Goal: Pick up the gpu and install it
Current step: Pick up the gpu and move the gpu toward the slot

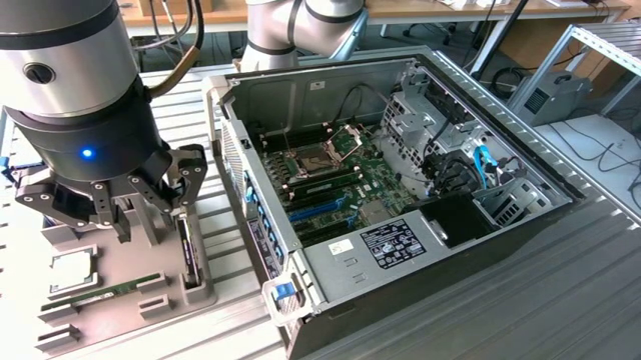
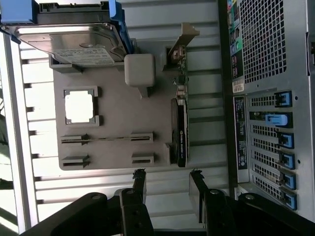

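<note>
The gpu [image 2: 181,129] stands on its long edge in a slot of the grey parts tray [image 2: 118,113], its black cooler face showing and its silver end bracket [image 2: 186,37] at one end. In the exterior view the gpu [image 1: 188,259] is a dark thin card at the tray's edge nearest the computer case [image 1: 401,187]. My gripper [image 2: 167,181] hovers above the tray, open, with nothing between its fingers [image 2: 139,183]. The card lies below and just beyond the fingertips, roughly in line with the gap. From outside, the gripper [image 1: 150,211] hangs over the tray [image 1: 115,259], a little above the card.
The tray also holds a silver hard drive [image 2: 74,46] in a blue carrier, a square processor [image 2: 78,107] and a thin memory stick [image 2: 106,139]. The open case lies on its side with blue expansion slots [image 1: 315,211] on the motherboard; its rear slot covers [image 2: 275,147] face the tray.
</note>
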You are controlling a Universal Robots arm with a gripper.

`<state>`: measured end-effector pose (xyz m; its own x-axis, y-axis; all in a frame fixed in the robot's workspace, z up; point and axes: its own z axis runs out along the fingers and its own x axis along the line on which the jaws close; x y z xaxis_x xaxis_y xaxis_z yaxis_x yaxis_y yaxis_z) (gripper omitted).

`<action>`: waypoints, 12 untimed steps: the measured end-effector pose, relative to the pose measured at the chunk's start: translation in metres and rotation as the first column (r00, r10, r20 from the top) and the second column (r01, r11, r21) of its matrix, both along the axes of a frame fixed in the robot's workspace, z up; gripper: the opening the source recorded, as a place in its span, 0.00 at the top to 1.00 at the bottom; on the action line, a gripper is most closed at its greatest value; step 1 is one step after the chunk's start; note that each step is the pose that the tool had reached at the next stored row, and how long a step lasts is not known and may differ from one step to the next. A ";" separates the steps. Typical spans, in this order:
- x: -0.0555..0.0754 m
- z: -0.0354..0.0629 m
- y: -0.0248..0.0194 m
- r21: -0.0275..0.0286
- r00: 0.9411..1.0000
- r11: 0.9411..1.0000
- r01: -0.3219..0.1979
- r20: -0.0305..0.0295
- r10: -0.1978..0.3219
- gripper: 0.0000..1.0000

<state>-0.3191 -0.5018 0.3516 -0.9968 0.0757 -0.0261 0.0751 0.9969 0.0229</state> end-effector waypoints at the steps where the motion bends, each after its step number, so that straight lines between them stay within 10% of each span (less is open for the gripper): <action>1: 0.000 -0.0006 0.0000 0.000 1.000 1.000 0.000 0.000 0.000 0.52; 12: 0.000 -0.0065 0.0000 0.000 1.000 1.000 0.000 0.000 0.000 0.52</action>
<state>-0.3191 -0.5018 0.3451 -0.9968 0.0757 -0.0261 0.0751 0.9969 0.0228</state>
